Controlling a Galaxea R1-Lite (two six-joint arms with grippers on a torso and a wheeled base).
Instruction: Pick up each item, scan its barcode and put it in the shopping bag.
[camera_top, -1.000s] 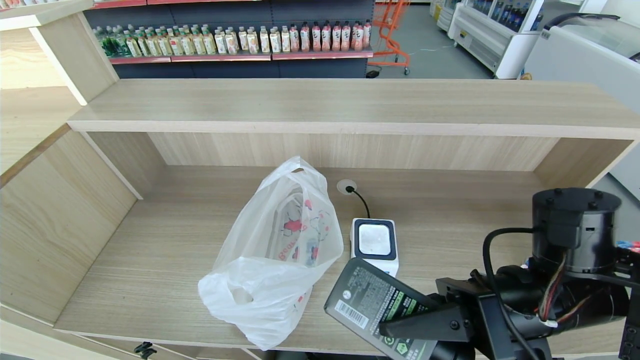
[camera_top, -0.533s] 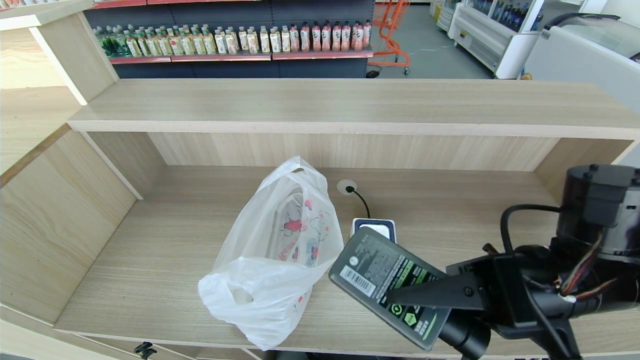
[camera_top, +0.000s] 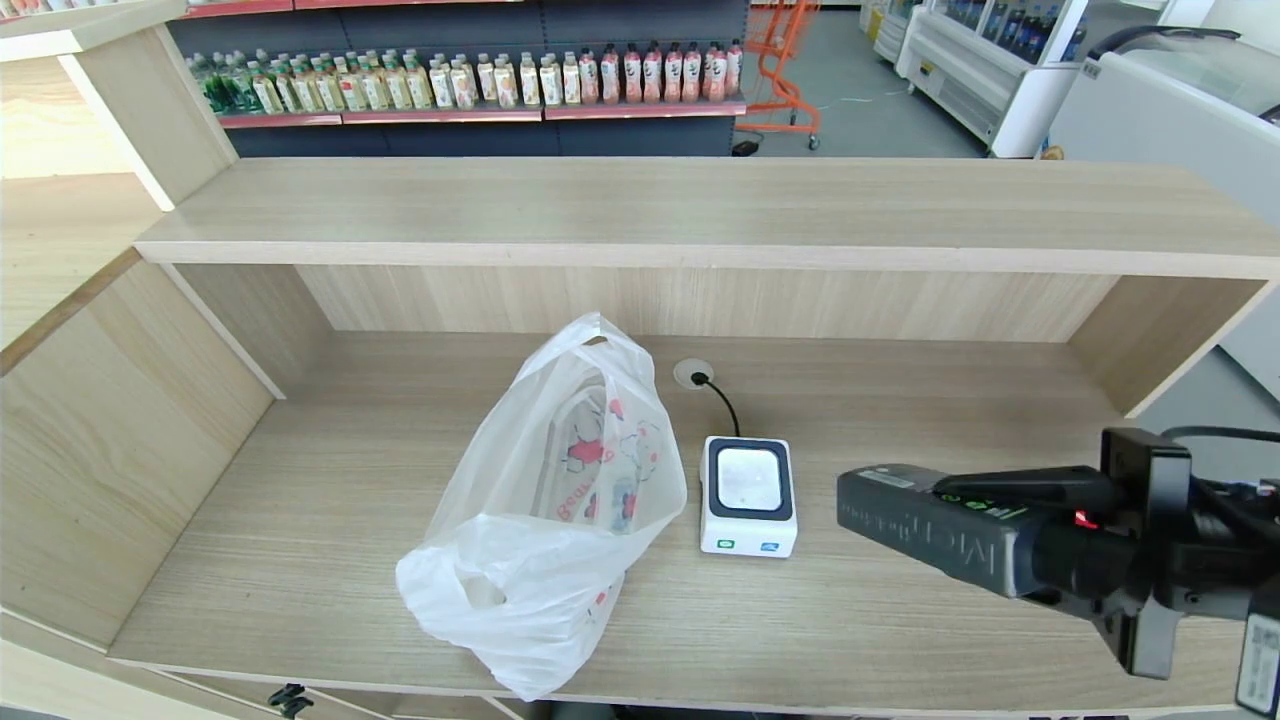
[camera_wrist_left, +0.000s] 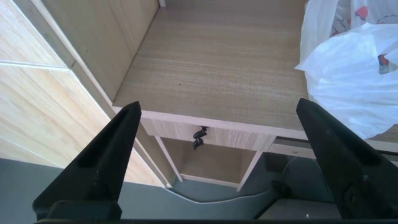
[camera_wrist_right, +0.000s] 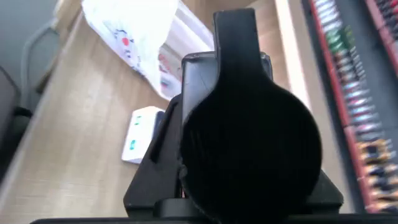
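My right gripper (camera_top: 965, 512) is shut on a dark flat box (camera_top: 925, 527), held on its edge above the counter, right of the scanner (camera_top: 748, 494). The scanner is a small white block with a glass top, and nothing covers it. In the right wrist view the box (camera_wrist_right: 205, 93) stands between the fingers (camera_wrist_right: 235, 43), with the scanner (camera_wrist_right: 140, 134) and the bag (camera_wrist_right: 140, 28) beyond it. The white plastic shopping bag (camera_top: 548, 520) lies left of the scanner with printed goods inside. My left gripper (camera_wrist_left: 217, 177) hangs open and empty before the counter's front edge, near the bag (camera_wrist_left: 357, 74).
The counter (camera_top: 330, 520) is a wooden recess with side walls and a raised ledge (camera_top: 700, 205) behind. A black cable (camera_top: 722, 400) runs from the scanner to a hole in the top. A shelf of bottles (camera_top: 470, 80) stands far behind.
The right arm swung the box away from above the scanner to the right and turned it from label-up onto its edge. The scanner is uncovered now.
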